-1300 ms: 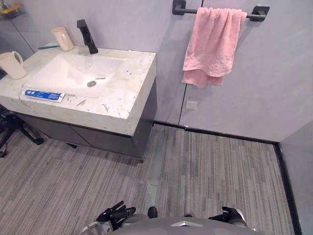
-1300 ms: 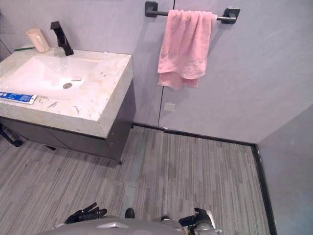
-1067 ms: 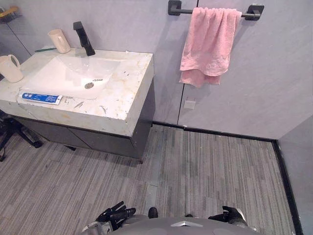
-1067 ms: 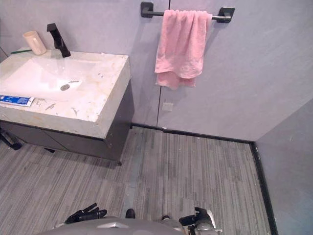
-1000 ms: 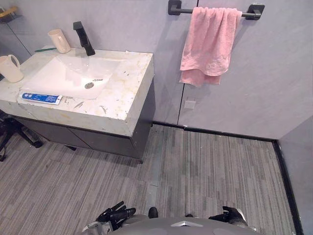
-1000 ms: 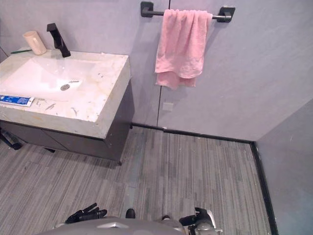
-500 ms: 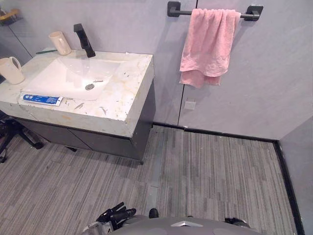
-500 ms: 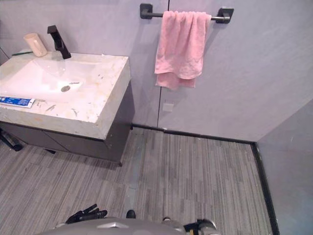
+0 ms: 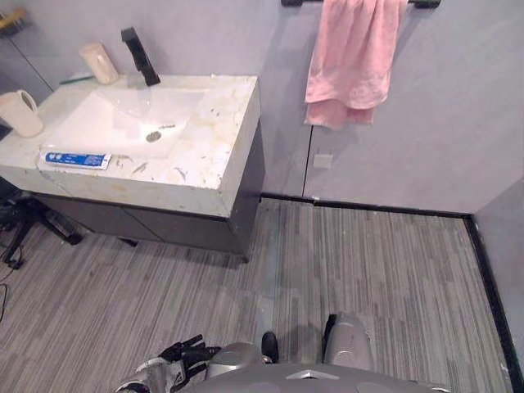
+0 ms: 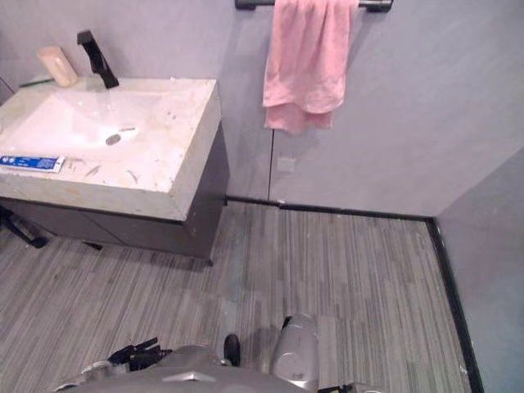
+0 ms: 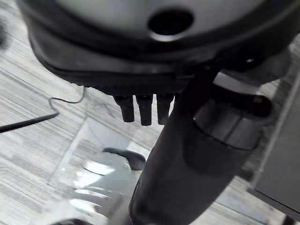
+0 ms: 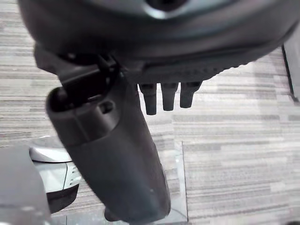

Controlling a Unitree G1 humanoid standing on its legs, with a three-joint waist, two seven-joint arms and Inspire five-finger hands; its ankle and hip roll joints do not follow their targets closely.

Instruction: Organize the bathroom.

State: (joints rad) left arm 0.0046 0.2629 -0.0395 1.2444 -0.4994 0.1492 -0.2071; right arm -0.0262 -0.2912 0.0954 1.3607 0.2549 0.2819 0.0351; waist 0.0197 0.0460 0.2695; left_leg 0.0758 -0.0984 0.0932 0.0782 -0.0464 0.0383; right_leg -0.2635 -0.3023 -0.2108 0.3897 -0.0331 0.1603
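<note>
A marble vanity counter (image 9: pixel 213 155) with a white basin (image 9: pixel 123 119) stands at the far left against the wall. A blue-and-white toothpaste tube (image 9: pixel 78 160) lies on its front rim. One beige cup (image 9: pixel 20 113) stands at the counter's left end, another (image 9: pixel 98 63) at the back beside the black faucet (image 9: pixel 139 56). A pink towel (image 9: pixel 352 61) hangs bunched on the wall bar to the right. My left hand (image 9: pixel 184 354) hangs low over the floor, fingers relaxed and empty. My right hand (image 12: pixel 117 154) also hangs over the floor, open and holding nothing.
Grey striped floor (image 9: pixel 393 270) stretches between me and the wall. Black legs of a stand (image 9: pixel 24 229) stick out at the vanity's left. A wall corner with black skirting (image 9: pixel 483 270) closes the right side. A small wall plate (image 9: pixel 322 161) sits under the towel.
The whole picture has shifted: the camera has tipped down and moved nearer the vanity. My right hand has dropped from the eye views' lower right. Nothing on the counter has moved.
</note>
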